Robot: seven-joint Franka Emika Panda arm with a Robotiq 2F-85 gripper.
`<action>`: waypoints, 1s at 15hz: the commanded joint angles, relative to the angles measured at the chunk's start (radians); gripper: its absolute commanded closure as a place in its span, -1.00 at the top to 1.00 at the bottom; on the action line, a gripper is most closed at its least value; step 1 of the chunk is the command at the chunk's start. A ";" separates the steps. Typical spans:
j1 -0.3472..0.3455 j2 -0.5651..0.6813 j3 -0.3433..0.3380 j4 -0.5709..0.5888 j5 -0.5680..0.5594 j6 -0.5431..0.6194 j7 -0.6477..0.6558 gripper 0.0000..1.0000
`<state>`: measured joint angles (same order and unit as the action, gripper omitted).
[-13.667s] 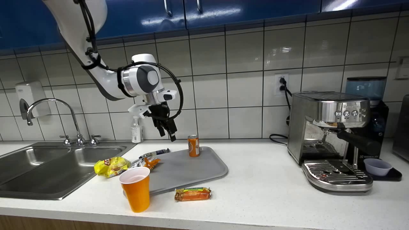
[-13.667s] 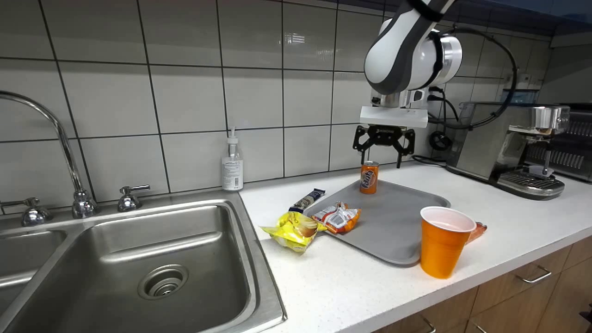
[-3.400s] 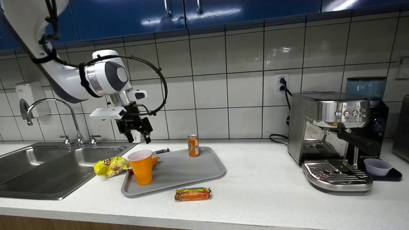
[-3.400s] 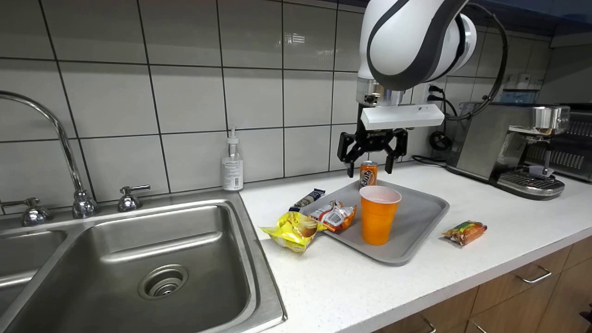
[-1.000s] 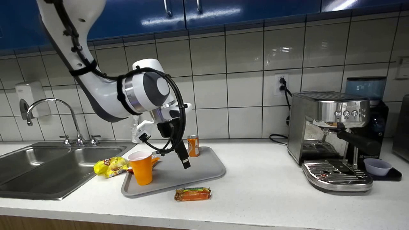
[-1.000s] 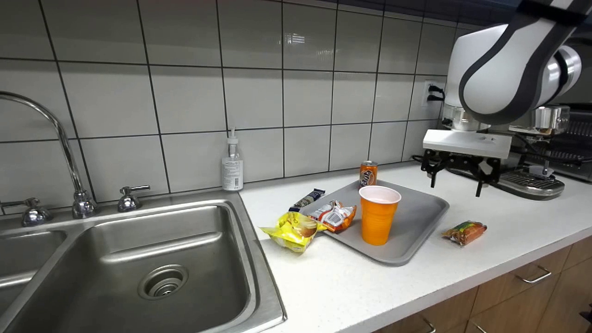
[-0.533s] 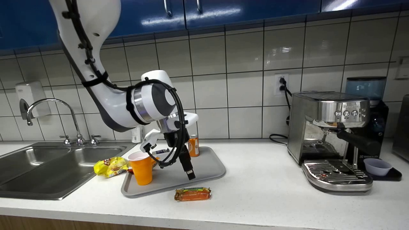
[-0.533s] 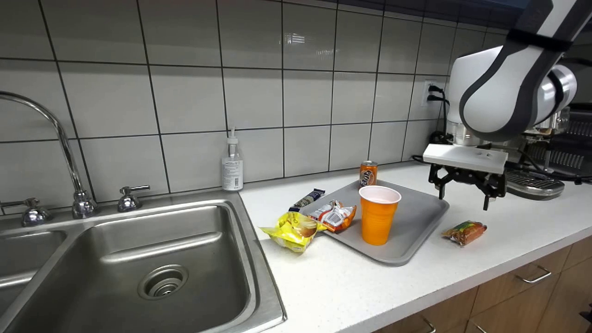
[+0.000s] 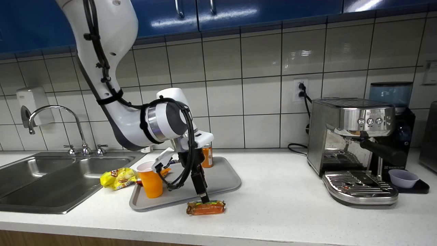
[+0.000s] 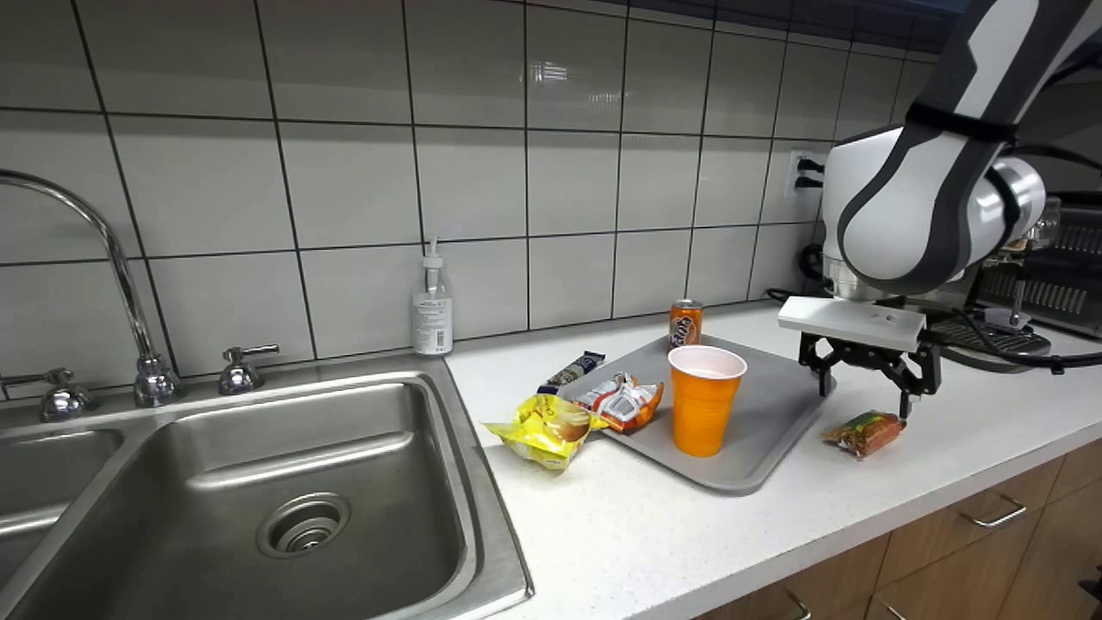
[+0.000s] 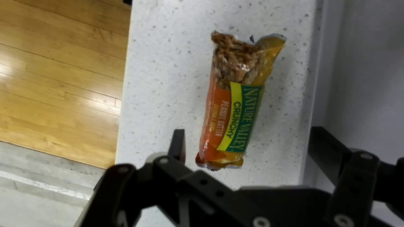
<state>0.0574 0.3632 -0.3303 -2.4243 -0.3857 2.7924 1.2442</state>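
Observation:
A granola bar [image 11: 233,101] in an orange, yellow and green wrapper lies on the counter, just off the grey tray [image 10: 783,405]. Low over it, my gripper [image 10: 864,402] points down with its jaws wide apart and holds nothing. In the wrist view the bar's near end reaches between the fingers, closer to the left fingertip [image 11: 178,142]; the right finger stands over the tray's rim. Whether a finger touches the wrapper I cannot tell. On the tray stand an orange cup [image 10: 706,405] and an orange soda can [image 10: 686,325], partly behind the arm in an exterior view.
An orange-white snack packet [image 10: 624,403] sits at the tray's edge, beside a yellow packet [image 10: 547,430] and a dark-wrapped bar [image 10: 572,372]. The sink [image 10: 465,482] adjoins the counter. A coffee machine [image 9: 351,136] and soap bottle [image 10: 433,310] stand against the wall.
Over the last second my open gripper has come down and forward to just above the granola bar. Long before, the cup stood on the counter; since then it has come onto the tray.

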 commanded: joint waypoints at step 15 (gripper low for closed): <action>0.097 0.133 -0.085 0.062 0.131 -0.024 0.023 0.50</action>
<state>0.1254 0.4827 -0.3916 -2.3847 -0.2735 2.7904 1.2493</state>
